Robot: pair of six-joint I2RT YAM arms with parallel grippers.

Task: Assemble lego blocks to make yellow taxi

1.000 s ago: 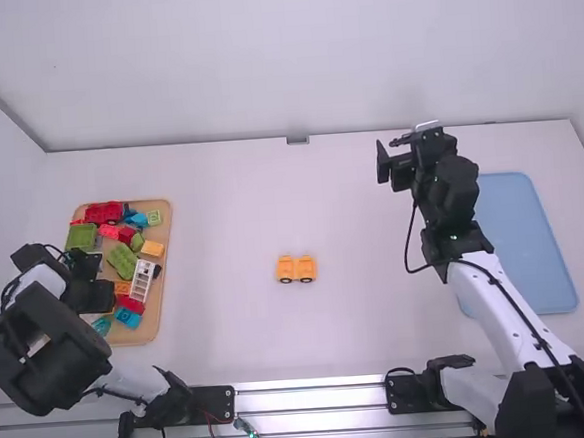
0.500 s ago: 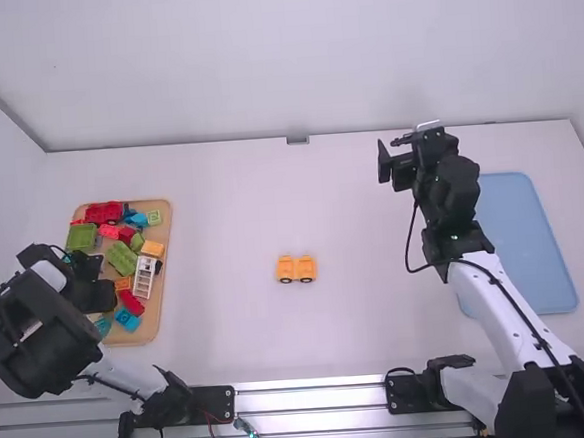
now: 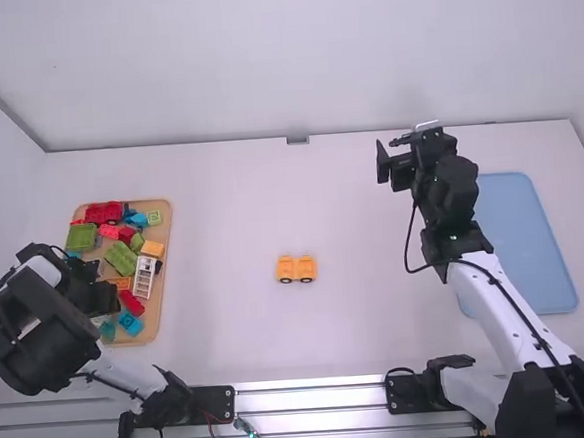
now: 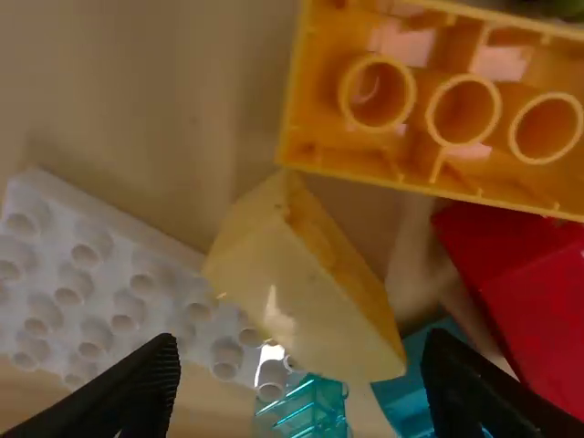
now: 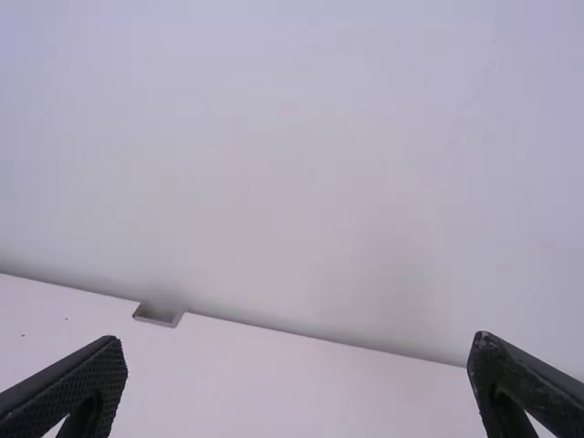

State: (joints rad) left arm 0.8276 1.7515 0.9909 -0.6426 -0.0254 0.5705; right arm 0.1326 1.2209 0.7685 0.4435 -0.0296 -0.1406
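Moved since the earlier frames: light-blue brick (image 3: 131,324), slid slightly toward the near end of the wooden tray (image 3: 153,311); left arm (image 3: 34,332), shifted a little. Right arm (image 3: 446,198): same place as before.

Left gripper (image 3: 101,282): low over the tray's left part, its fingertips hard to make out in the high view against its own dark body. In the left wrist view its fingers stood spread, their lower parts cut off by the edge.

Pale yellow sloped block (image 4: 301,283): tilted, just ahead of the space between those fingers. Orange brick (image 4: 456,109): hollow underside up, three tubes visible, partly cut off, near the sloped block. White studded plate (image 4: 100,283): cut off at one edge, blurred. Red block (image 4: 547,292): cut off. Teal translucent piece (image 4: 310,411): cut off. Blue piece (image 4: 406,374): partly hidden behind a finger and the sloped block.

Yellow-orange wheeled piece (image 3: 297,269): on the table (image 3: 271,200), near its middle, well apart from both grippers.

Right gripper (image 3: 390,152): raised left of the blue tray (image 3: 524,243), fingers spread wide, their bases cut off in its wrist view. The right arm hid part of the blue tray's left edge.
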